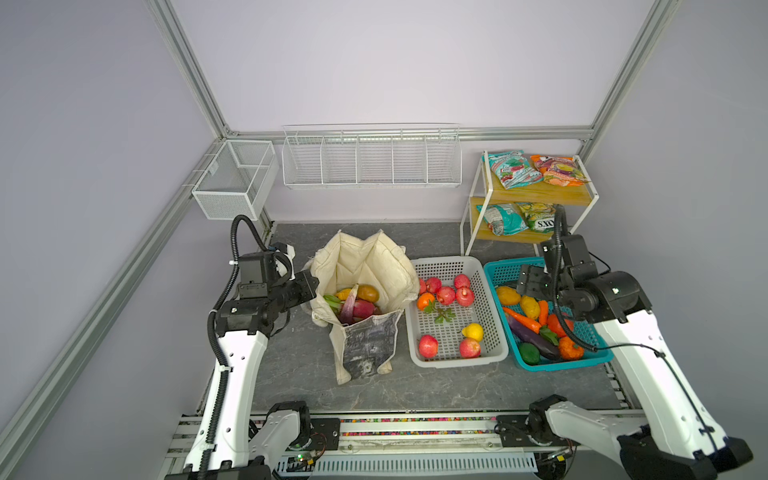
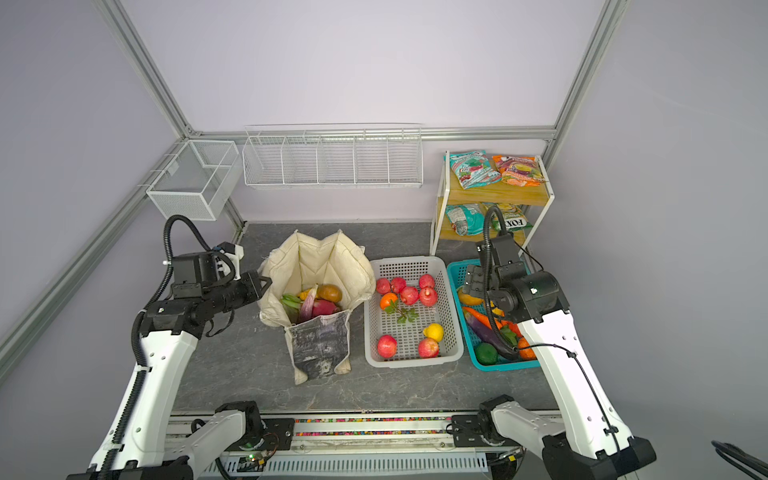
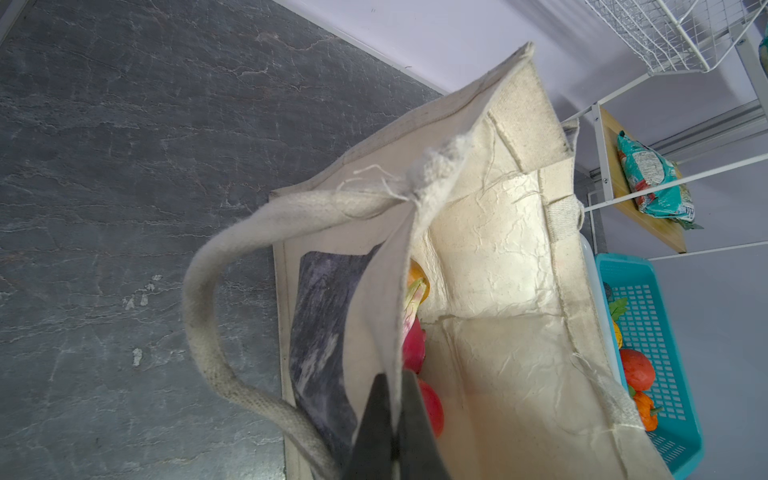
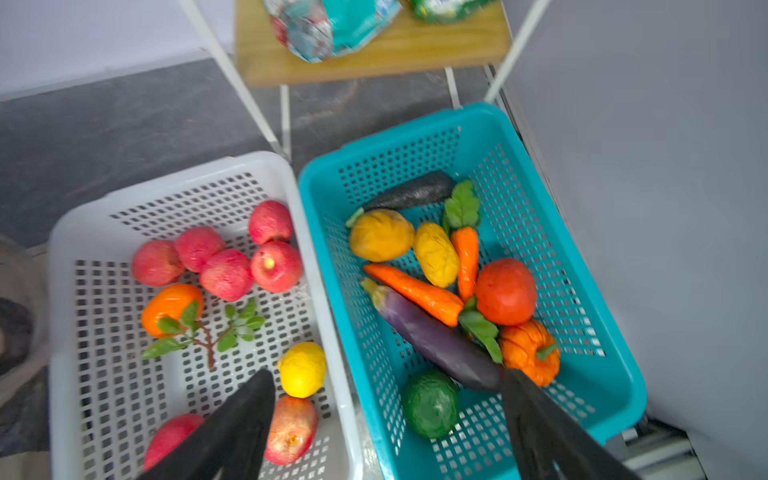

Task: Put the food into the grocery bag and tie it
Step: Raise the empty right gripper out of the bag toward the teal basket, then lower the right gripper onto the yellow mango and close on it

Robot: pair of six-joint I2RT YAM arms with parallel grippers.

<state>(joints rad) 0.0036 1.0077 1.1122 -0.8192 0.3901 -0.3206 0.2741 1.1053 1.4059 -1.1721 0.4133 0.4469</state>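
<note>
- Grey marbled tabletop point(image 1: 436, 390) inside pale-walled, metal-framed cell.
- Grocery bag point(image 1: 365, 266): upright at left-centre, mouth open, handles untied; dragon fruit point(image 1: 358, 311) and other produce inside.
- Left end effector point(image 3: 395, 380): jaws together, clamped on bag's left rim, holding mouth open.
- Right end effector point(image 4: 386, 386): jaws wide apart, empty, above seam between white basket point(image 1: 457, 360) and teal basket point(image 1: 565, 364).
- Eggplant point(image 4: 432, 336), green piece point(image 4: 430, 403), lemon point(image 4: 302, 369) nearest below.
- Step judged: loading, part done; tying not begun.
- Next move likely calls for: descent onto one piece, closing, carry leftward to bag mouth without snagging rim.
- Afterwards, by judgement: both handles to be gathered and knotted.
</note>
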